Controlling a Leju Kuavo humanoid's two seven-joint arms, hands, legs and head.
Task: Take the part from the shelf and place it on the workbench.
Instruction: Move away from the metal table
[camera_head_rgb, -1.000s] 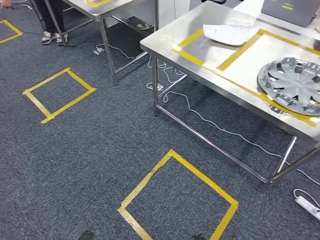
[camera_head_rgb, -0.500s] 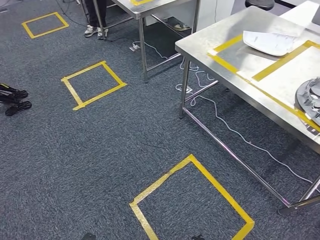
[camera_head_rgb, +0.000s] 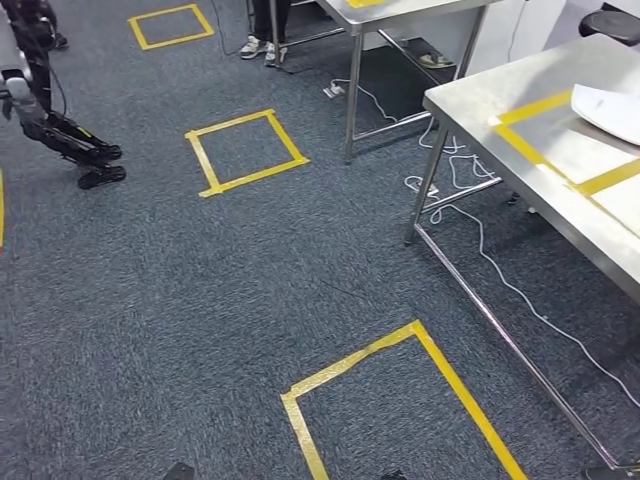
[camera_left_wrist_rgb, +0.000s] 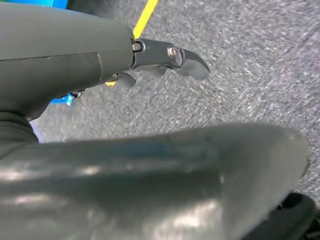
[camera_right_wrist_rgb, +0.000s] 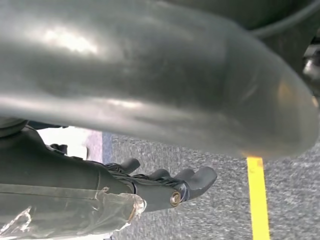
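- Yellow tape squares (camera_head_rgb: 245, 150) are lying on the grey carpet (camera_head_rgb: 189, 280).
- White cable (camera_head_rgb: 483, 240) is trailing at three o'clock.
- A person's sneakers (camera_head_rgb: 260, 47) are standing at twelve o'clock.

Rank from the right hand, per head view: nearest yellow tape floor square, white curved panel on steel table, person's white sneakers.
1. Yellow tape floor square, at the robot's feet.
2. White curved panel, on the steel table, right.
3. White sneakers, far ahead.
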